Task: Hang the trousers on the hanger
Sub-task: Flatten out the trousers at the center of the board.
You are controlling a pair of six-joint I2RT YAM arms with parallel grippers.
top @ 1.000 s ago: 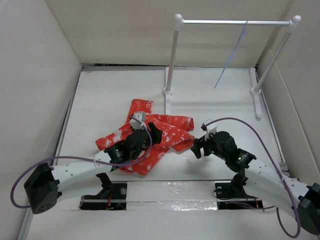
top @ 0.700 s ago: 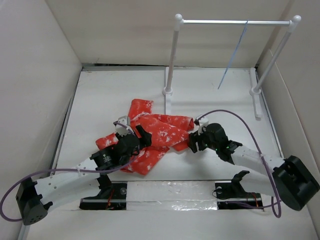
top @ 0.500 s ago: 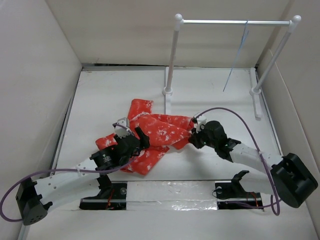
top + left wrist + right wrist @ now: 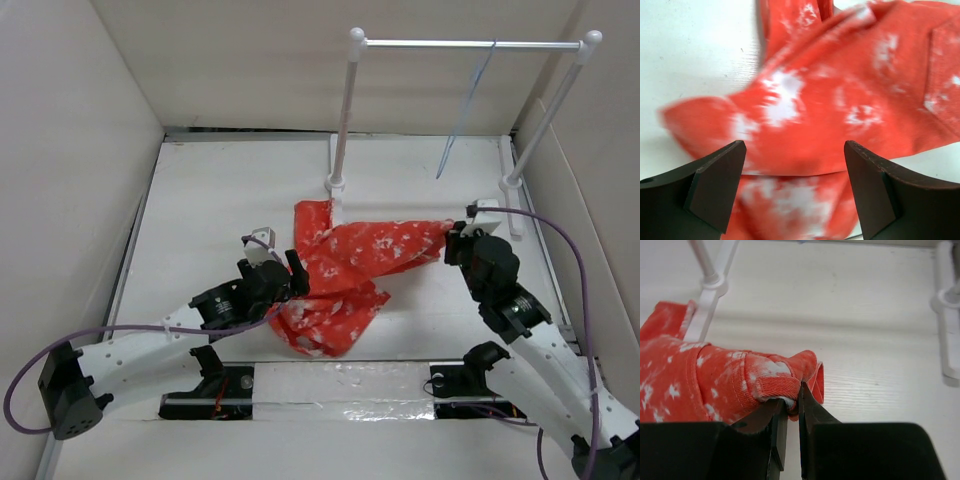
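Right gripper (image 4: 791, 401) pinched a trousers (image 4: 715, 385) edge, fabric bunched ahead of its fingertips. Left gripper (image 4: 794, 149) spread wide, trousers beneath it. Hanger (image 4: 465, 105) well beyond right gripper.

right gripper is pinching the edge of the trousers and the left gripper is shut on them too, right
Not quite. The left gripper is open: the left wrist view shows its jaws standing wide apart over the trousers, clamping nothing. The rest holds: the right gripper is pinching the edge of the trousers.
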